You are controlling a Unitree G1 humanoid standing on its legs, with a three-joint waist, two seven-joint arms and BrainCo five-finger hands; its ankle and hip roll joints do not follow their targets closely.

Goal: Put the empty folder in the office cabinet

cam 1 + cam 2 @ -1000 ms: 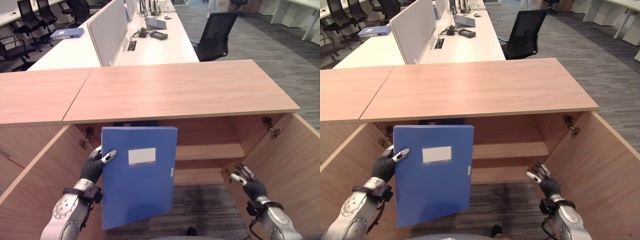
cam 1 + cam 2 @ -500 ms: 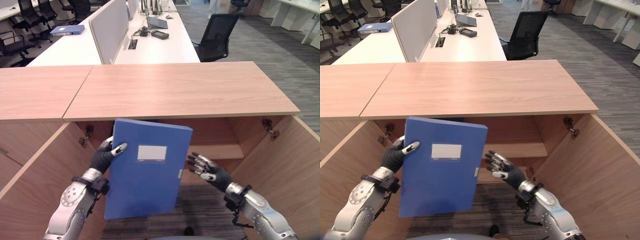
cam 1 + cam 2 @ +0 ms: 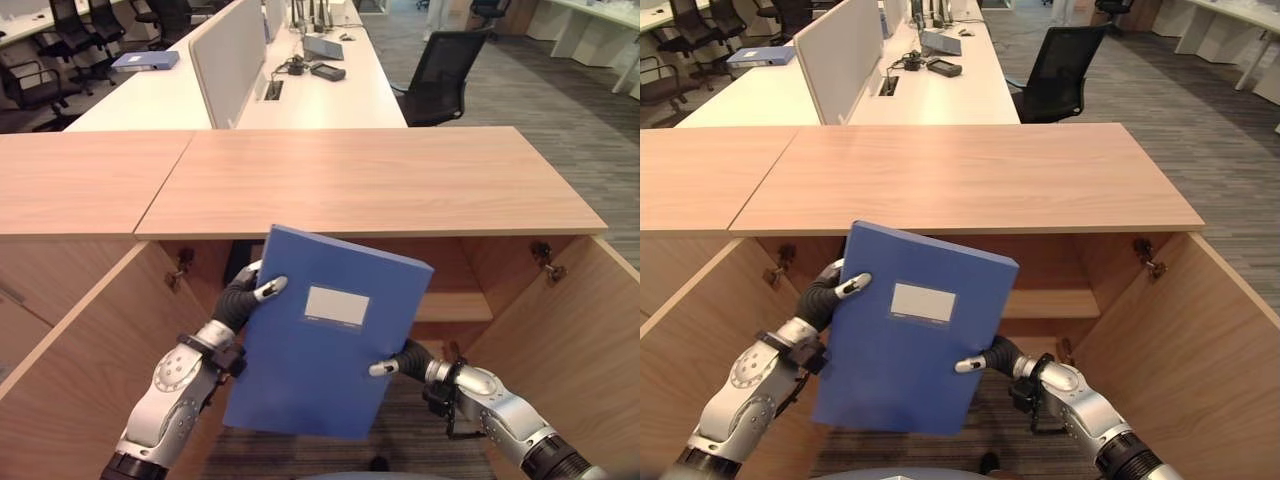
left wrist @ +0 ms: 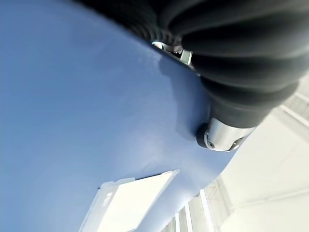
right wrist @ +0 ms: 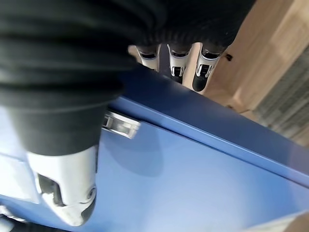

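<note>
Office cabinet [image 3: 370, 180]: 1 low wooden unit with a flat top; both doors stand wide open, 1 on each side. Inside, 1 shelf [image 3: 455, 305] shows on the right half, bare where visible.

Blue folder [image 3: 325, 350]: 1 in hand, held in front of the open cabinet mouth, above the floor and below the top edge. It is tilted, upper corner leaning right, white label facing the head camera. It is not yet inside.

Second folder [image 3: 145, 60]: 1 similar blue folder lies on a white surface far behind, well apart from the work.

Office chair [image 3: 440, 75]: 1 black chair stands just behind the cabinet; more stand at the far left.

Left hand [image 3: 245, 298]: clamped on the folder's upper left edge, thumb on the front cover, fingers behind it.

Right hand [image 3: 992, 356]: open at the folder's right edge, thumb on the front cover; its wrist view shows fingers curled over the far side.

Step in hand: judged to be holding the folder with the left hand while the right moves in to grip it, ahead of insertion.

Next move: judged to call for levelling the folder, then pushing it forward into the cabinet, clear of the top edge, before releasing.
</note>
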